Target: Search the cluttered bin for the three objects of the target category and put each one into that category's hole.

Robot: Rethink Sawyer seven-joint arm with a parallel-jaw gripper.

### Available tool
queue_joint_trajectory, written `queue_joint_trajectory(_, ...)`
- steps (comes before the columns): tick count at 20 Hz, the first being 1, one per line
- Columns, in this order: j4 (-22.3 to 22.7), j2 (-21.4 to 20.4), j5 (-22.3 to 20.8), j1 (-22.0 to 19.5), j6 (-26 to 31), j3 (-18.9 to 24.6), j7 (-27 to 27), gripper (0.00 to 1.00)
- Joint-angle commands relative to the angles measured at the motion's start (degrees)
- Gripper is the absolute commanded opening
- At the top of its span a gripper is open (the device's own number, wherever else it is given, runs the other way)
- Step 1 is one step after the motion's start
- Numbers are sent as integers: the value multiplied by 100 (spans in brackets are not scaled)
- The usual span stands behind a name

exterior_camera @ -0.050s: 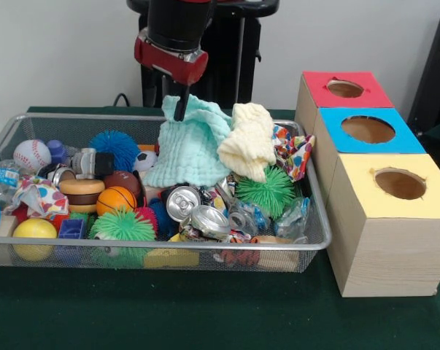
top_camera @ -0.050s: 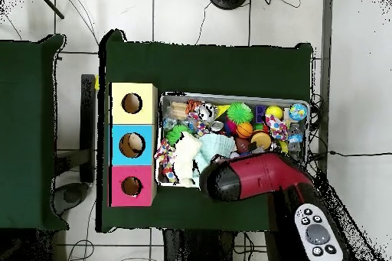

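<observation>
Jaws pinched on the top fold of the mint cloth (exterior_camera @ -0.050s: 189, 146): soft, light, limp; you grip bunched fabric.

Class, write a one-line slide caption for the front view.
Gripper at a mint cloth in a cluttered wire bin beside three holed boxes.

White wall (exterior_camera @ -0.050s: 59, 51), tiled floor (top_camera @ -0.050s: 199, 13), green-topped table (exterior_camera @ -0.050s: 205, 313)

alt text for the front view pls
A red and black arm lowers its gripper onto a mint cloth at the back of a wire bin packed with balls, crushed cans and cloths. To the bin's right stand three wooden boxes, each with a round hole, topped red, blue and yellow.
</observation>
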Motion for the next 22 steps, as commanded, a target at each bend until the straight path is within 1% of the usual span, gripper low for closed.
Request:
queue_joint_trajectory(1,-270,376,-277,-169,58,603,-1449,100)
queue_joint_trajectory(6,-82,624,-308,-68,-322,524,-881,100)
queue_joint_trajectory(9,108,737,-188,43,-499,440,-467,100)
queue_joint_trajectory(13,524,807,355,32,-434,552,-148,100)
queue_joint_trajectory(14,645,750,486,11,-390,589,-104,100)
queue_joint_trajectory(17,746,629,679,40,-195,620,-134,100)
queue_joint_trajectory(18,733,589,670,81,-138,589,-170,100)
queue_joint_trajectory(21,534,564,561,141,236,510,-523,100)
queue_joint_trajectory(22,479,561,490,165,277,473,-600,100)
